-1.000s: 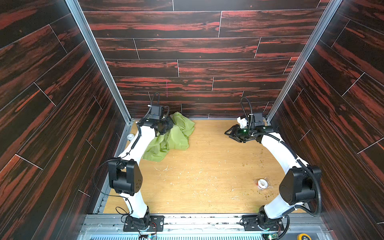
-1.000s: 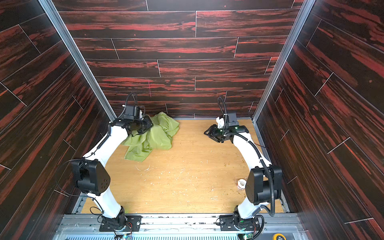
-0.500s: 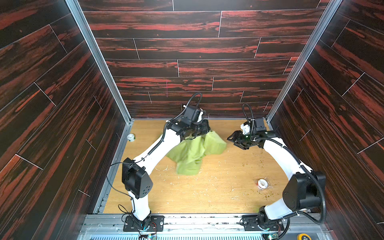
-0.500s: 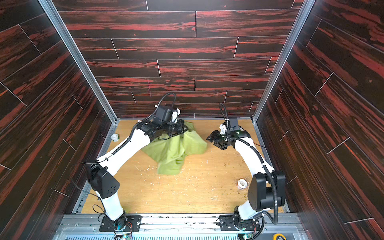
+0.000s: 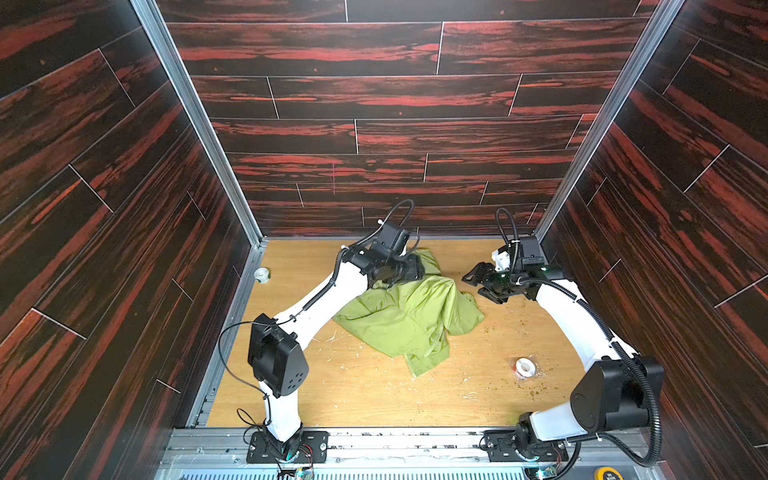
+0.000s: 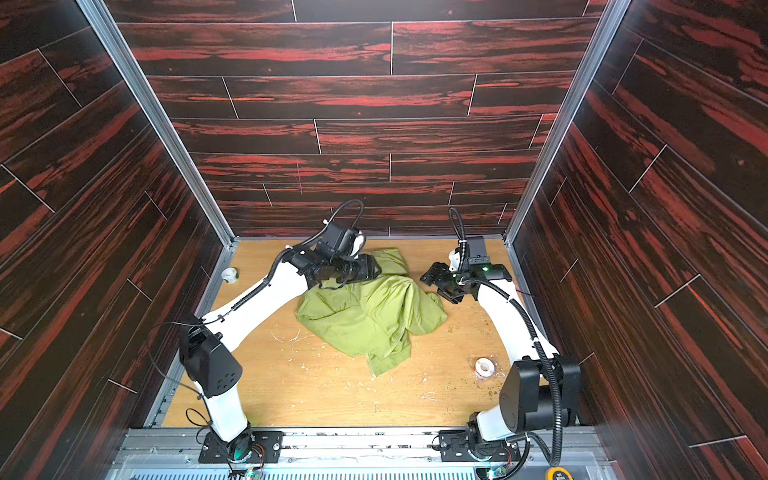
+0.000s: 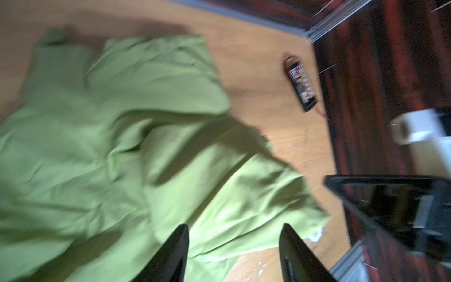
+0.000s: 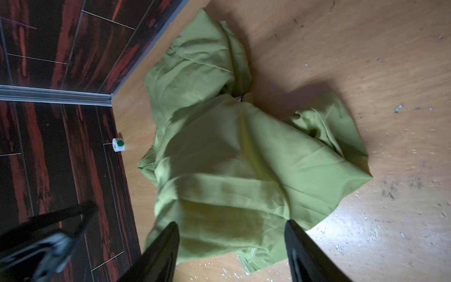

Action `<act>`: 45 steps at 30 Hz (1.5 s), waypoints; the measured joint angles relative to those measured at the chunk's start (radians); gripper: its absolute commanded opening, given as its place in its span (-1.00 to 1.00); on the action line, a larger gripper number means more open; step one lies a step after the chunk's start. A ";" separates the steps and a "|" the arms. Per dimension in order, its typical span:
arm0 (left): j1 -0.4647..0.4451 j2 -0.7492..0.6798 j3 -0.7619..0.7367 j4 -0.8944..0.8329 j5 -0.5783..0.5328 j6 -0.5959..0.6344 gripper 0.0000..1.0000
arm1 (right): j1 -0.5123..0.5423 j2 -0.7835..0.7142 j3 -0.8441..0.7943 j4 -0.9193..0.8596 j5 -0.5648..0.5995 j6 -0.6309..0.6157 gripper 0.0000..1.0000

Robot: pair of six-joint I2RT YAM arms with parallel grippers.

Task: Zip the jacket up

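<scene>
The lime-green jacket (image 5: 407,316) (image 6: 370,316) lies crumpled on the wooden floor, towards the back middle in both top views. My left gripper (image 5: 417,267) (image 6: 373,268) hovers over its far edge. In the left wrist view it (image 7: 234,225) is open, with the blurred jacket (image 7: 122,146) below and nothing between the fingers. My right gripper (image 5: 478,284) (image 6: 436,286) stands just right of the cloth, also open (image 8: 231,222). A short stretch of pale zipper (image 8: 251,256) peeks from under the jacket (image 8: 244,158) hem.
A white tape roll (image 5: 524,367) (image 6: 484,367) lies front right, and a roll with a green dot (image 5: 262,274) (image 8: 118,144) by the left wall. A small dark object (image 7: 301,85) lies near the wall. Dark panelled walls enclose the floor; white scraps litter it.
My left arm swung the jacket from the back left corner towards the middle and let go; it now lies spread on the floor. My right gripper opened wider and stayed near the right wall.
</scene>
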 measured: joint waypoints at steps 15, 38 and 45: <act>0.149 -0.430 -0.579 -0.023 -0.190 -0.163 0.48 | 0.022 -0.069 -0.186 -0.007 -0.002 -0.023 0.43; 0.345 0.216 -0.266 -0.054 -0.085 -0.122 -0.80 | 0.185 0.045 -0.020 -0.018 0.120 -0.093 -0.13; 0.372 0.202 -0.154 -0.122 -0.064 -0.077 -1.00 | 0.185 0.154 0.147 -0.032 0.120 -0.122 -1.00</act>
